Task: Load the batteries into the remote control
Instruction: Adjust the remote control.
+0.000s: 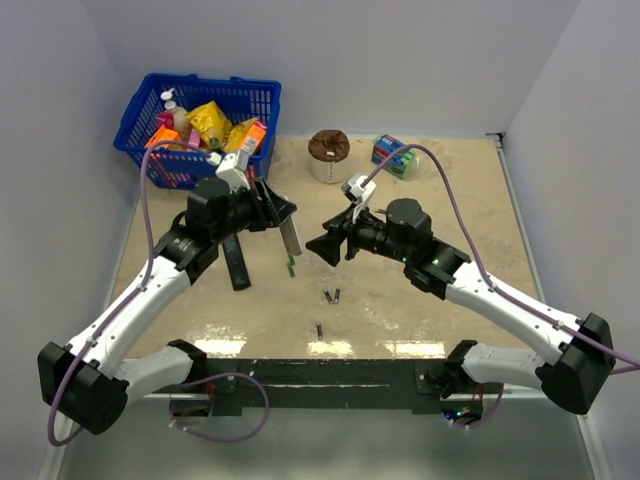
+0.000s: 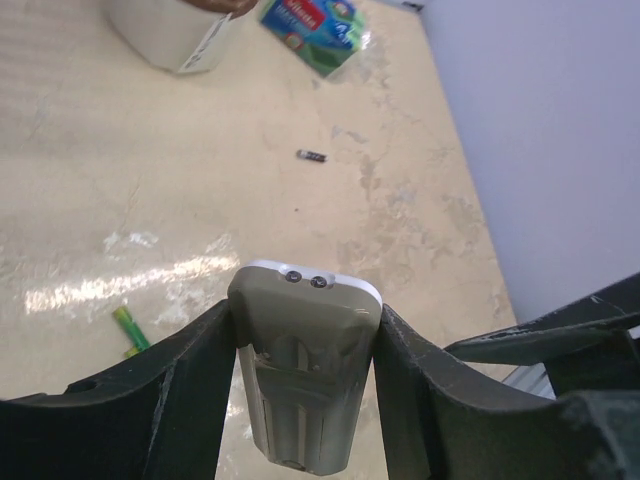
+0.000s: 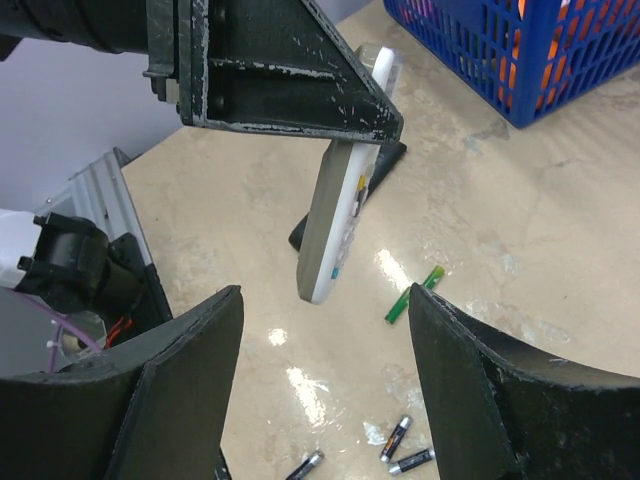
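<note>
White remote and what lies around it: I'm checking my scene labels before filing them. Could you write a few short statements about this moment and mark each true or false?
1. The left tool grips the white remote, grey back to its wrist camera. True.
2. The right tool is shut on a battery. False: the right tool is open and empty, facing the remote.
3. Several batteries lie loose on the table. True.
4. The black remote is in the blue basket. False: the black remote lies on the table, outside the blue basket.
</note>
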`<state>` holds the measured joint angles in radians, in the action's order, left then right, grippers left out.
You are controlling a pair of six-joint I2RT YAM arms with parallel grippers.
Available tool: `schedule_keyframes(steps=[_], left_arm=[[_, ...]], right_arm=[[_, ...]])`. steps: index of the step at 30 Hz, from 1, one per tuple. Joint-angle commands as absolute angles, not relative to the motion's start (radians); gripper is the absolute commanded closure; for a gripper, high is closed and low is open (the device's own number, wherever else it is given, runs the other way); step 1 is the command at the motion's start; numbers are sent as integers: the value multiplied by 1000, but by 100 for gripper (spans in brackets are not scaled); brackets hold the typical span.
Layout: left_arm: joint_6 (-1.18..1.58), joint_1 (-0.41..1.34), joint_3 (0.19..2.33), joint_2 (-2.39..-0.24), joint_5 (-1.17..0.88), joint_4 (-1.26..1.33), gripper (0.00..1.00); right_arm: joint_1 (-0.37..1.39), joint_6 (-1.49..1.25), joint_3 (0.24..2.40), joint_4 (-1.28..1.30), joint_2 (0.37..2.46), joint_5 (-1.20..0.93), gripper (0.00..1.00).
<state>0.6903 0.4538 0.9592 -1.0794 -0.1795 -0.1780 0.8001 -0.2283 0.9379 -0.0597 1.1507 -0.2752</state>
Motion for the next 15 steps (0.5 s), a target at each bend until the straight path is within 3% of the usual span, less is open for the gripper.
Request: schedule_keyframes(steps=[1, 15], left_arm=[[721, 492, 1041, -1089, -35, -311, 100], [693, 543, 1057, -1101, -21, -341, 100]], right_arm=[[807, -259, 919, -118, 1166, -244, 30], [838, -382, 1038, -140, 1314, -256, 37]])
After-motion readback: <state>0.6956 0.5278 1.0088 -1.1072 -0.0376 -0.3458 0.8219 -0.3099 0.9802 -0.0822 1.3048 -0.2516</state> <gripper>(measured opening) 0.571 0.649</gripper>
